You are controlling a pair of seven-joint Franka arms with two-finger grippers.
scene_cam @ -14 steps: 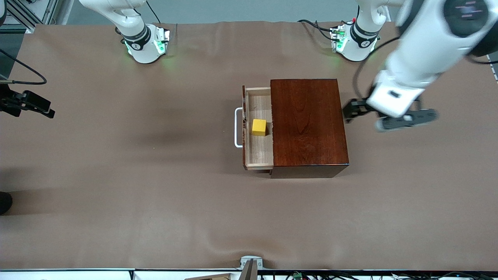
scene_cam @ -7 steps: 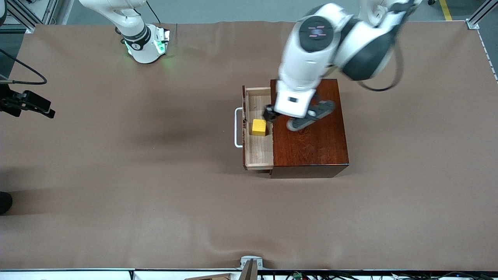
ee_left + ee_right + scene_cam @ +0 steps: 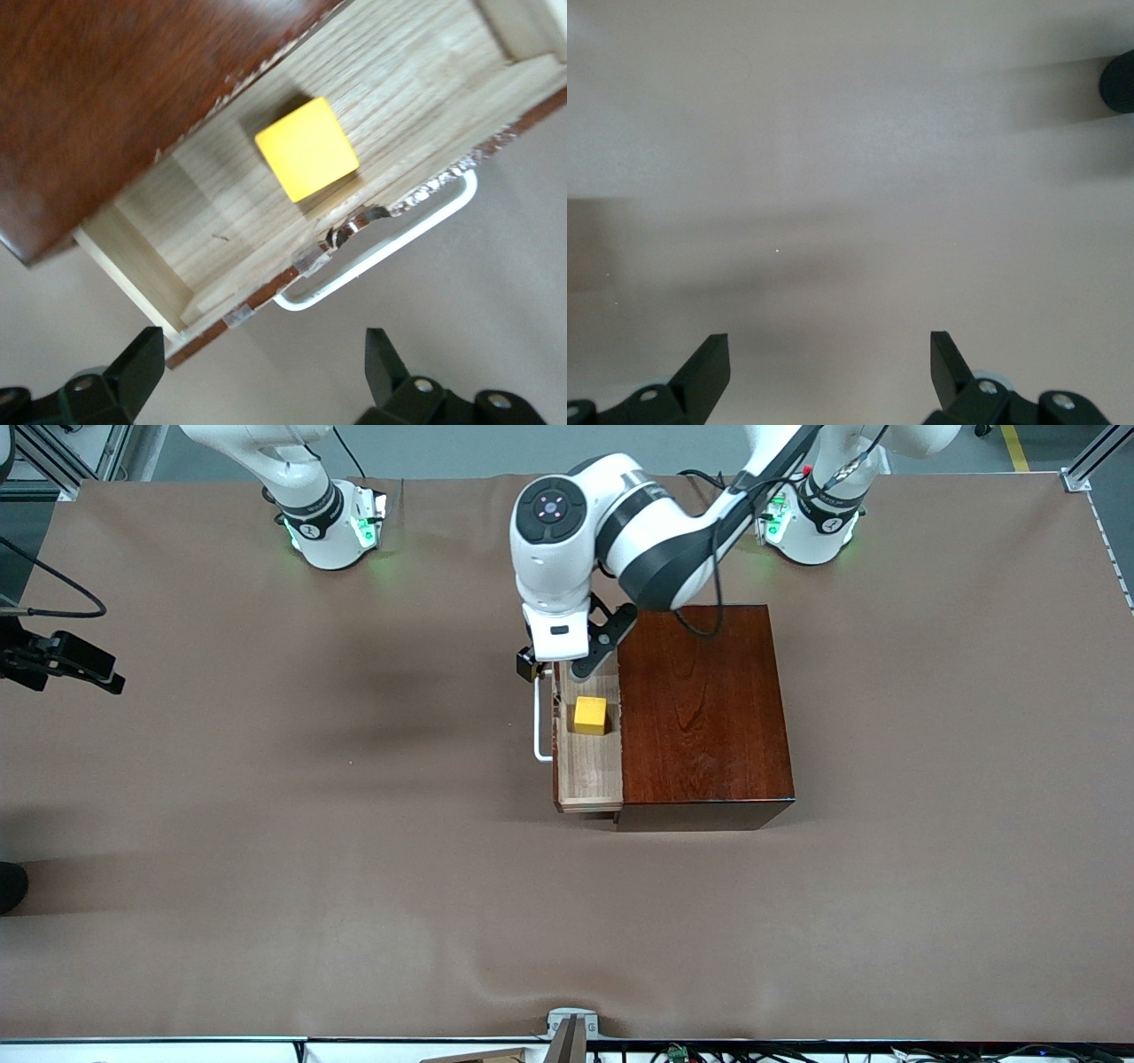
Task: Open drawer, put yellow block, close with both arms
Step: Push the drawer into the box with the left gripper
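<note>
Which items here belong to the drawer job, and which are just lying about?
Job:
- drawer, open
- yellow block, in it
- wooden box
- left gripper, open, over the drawer's handle
- right gripper, open, waiting over bare table

Lying about:
- brown table cover

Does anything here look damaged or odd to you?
Yes: the drawer front looks worn. In the left wrist view its top edge is chipped and ragged above the white handle. The wooden box edge over the drawer is nicked too. The yellow block sits squarely inside.
</note>
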